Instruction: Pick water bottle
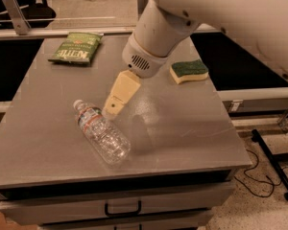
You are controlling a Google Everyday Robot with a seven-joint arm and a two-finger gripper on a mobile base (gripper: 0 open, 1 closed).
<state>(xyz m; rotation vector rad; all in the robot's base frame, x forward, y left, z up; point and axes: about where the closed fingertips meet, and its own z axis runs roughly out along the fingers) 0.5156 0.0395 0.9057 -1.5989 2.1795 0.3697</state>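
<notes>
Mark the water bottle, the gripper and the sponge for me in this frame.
water bottle (102, 133), camera view, middle of its ribbed body.
gripper (111, 110), camera view, its lower tip, close by the bottle's neck.
sponge (189, 71), camera view, centre of its green top.
</notes>
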